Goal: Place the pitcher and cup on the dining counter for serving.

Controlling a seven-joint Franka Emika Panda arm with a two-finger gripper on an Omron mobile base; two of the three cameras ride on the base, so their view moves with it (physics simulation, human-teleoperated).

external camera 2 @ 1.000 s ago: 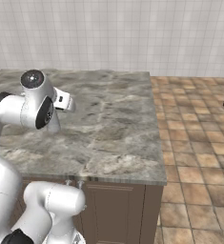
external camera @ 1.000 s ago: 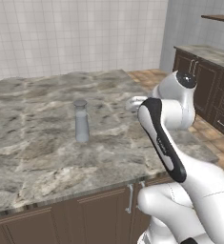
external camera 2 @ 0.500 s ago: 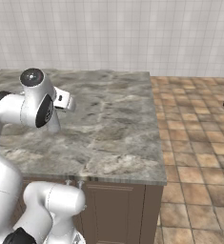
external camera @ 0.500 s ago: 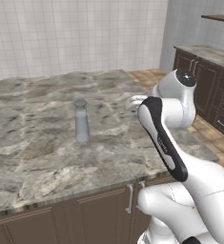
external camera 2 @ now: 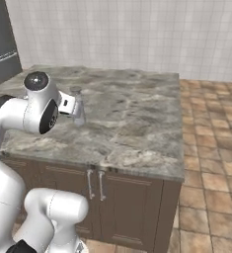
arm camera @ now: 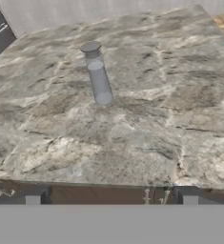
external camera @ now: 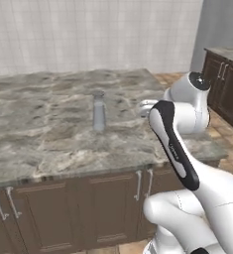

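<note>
The pitcher (external camera: pixel 98 110) is standing upright mid-way across the dining counter (external camera: pixel 43 149), well in from every edge. The gripper (arm camera: pixel 111 202) is hanging back over the near edge, jaws spread wide and carrying nothing. With the cup to fetch, I'd say the arm is best pulling straight back. There's bare marble all around the pitcher for it.
</note>
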